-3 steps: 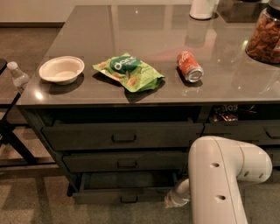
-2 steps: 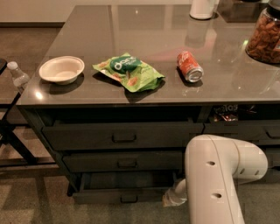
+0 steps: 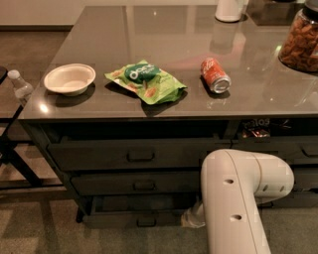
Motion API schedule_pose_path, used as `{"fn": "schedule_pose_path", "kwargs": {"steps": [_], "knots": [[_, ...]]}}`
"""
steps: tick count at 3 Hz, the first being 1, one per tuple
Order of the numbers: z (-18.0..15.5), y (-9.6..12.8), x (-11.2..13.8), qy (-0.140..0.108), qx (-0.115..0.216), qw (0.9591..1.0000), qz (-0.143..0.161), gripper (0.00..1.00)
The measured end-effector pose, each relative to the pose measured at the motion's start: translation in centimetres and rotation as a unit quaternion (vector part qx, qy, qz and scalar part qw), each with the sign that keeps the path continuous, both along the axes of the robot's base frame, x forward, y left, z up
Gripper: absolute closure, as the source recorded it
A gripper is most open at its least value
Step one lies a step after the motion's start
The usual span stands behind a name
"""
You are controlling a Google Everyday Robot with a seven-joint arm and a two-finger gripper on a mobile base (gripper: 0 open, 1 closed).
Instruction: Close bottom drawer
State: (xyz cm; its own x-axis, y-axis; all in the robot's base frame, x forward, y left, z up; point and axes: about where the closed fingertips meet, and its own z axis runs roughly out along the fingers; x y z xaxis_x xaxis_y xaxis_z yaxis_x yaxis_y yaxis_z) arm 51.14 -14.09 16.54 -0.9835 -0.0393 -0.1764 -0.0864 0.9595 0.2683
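Bottom drawer (image 3: 124, 219): wide, dark grey, low flat front with a small dark bar handle (image 3: 146, 222) near centre. Lowest of the wide stack under the bench's (image 3: 149, 106) front edge, toward its left corner. State: partly pulled out, front standing forward of the drawers above; shallow dark interior showing. Level, square to the bench. Gripper (image 3: 192, 219): at the front's right end; contact not discernible.

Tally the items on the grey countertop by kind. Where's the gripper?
Round white bowl: 1
Green crinkly snack bag: 1
Red soda can: 1
Clear jar of brown snacks: 1
White cylindrical container: 1
Total: 5
Gripper: low, at right end of dark grey bottom drawer.
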Motion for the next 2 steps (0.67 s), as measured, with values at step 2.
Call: {"fn": "schedule_pose_path", "kwargs": {"steps": [2], "knots": [[-0.02,0.22,1.68,-0.020,-0.001,0.9996,-0.018,1.00]]}}
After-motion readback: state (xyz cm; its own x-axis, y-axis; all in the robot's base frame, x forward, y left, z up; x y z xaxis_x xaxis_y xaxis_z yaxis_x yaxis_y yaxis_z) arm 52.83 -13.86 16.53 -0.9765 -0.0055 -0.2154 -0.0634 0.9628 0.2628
